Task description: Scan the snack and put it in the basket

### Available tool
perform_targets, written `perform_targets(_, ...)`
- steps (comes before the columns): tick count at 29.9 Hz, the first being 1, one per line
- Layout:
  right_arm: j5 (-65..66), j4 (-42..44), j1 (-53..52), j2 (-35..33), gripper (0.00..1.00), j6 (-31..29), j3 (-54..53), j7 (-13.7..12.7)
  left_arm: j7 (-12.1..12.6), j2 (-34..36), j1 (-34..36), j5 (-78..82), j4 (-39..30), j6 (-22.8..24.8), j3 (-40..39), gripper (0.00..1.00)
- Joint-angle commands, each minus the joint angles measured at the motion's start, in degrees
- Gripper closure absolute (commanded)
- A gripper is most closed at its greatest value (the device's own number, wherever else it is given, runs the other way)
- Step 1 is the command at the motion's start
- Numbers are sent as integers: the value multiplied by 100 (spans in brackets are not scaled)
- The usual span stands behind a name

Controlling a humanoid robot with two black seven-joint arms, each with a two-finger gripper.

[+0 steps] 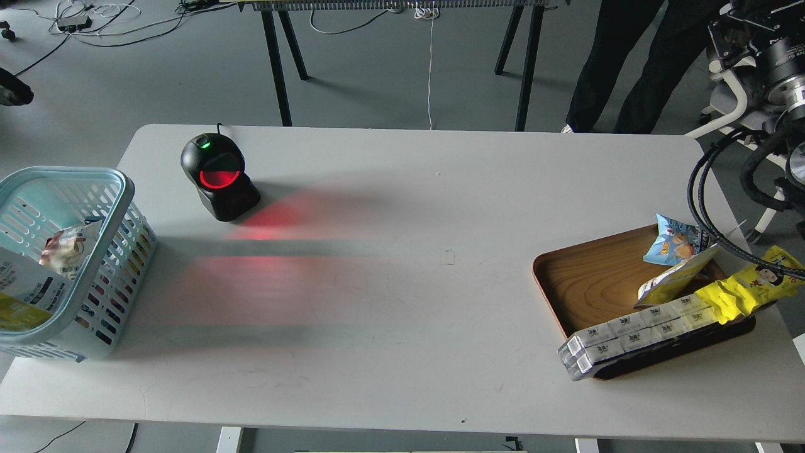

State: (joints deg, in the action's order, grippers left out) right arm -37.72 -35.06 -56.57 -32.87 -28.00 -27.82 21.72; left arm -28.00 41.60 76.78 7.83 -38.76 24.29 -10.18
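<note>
Item: snack (676, 277), lying in wooden tray (585, 283) beneath blue packet (670, 242), far from basket (119, 189); my jaws unseen, state unknown; risk: crowded neighbours dragged along during pickup.

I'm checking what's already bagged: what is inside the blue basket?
The basket holds several packets: a white printed one and a smaller pouch. Its floor beneath them is hidden.
</note>
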Motion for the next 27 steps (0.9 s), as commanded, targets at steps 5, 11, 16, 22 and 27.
perform_targets(5,-7,350,-74,166,1,0,-408,-370,0,-2127,-637,-1713,2695,371,-764,1)
perform_targets(11,-7,859,-74,614,1,0,-356,-519,294,-2867,-1393,-1838,3102,371,-2371,0)
perform_targets(16,2,1150,-74,922,1,0,-347,-511,330,-3219,-1605,-1838,3094,371,-2937,0)
perform_targets(22,28,1124,-74,949,1,0,-320,-502,312,-3404,-1561,-1838,3085,371,-2954,0)
perform_targets(27,98,1124,-83,949,1,0,-338,-467,303,-3421,-1552,-1829,3076,371,-2928,0)
